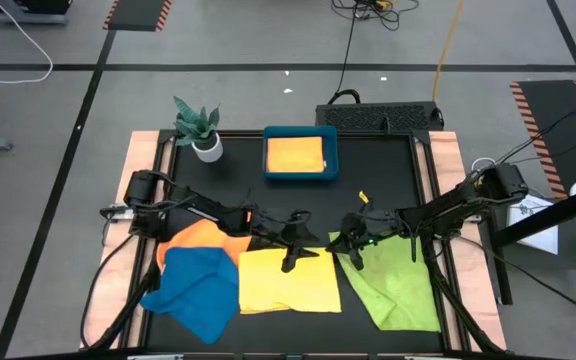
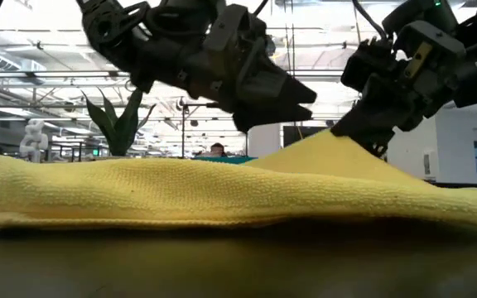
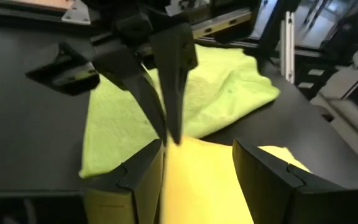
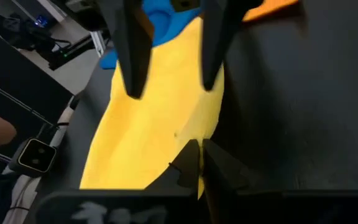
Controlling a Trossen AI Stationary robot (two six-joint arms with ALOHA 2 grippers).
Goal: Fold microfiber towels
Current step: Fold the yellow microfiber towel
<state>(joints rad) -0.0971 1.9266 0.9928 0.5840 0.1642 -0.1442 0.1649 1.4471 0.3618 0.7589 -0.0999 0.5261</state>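
Yellow towel: spread flat at bench front centre, between blue towel and lime green towel. Right end effector: fingers pinched shut on the yellow towel's far right corner, cloth tented. Left end effector: fingers parted, poised just above the far edge, gripping nothing. Advice: secure the second hold, lift both evenly, carry the edge toward the near edge, keeping the fold line straight.

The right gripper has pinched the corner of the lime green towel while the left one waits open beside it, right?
Not quite: the right gripper has pinched the yellow towel, as the right wrist view shows. The lime green towel lies untouched. The left gripper does wait open beside it.
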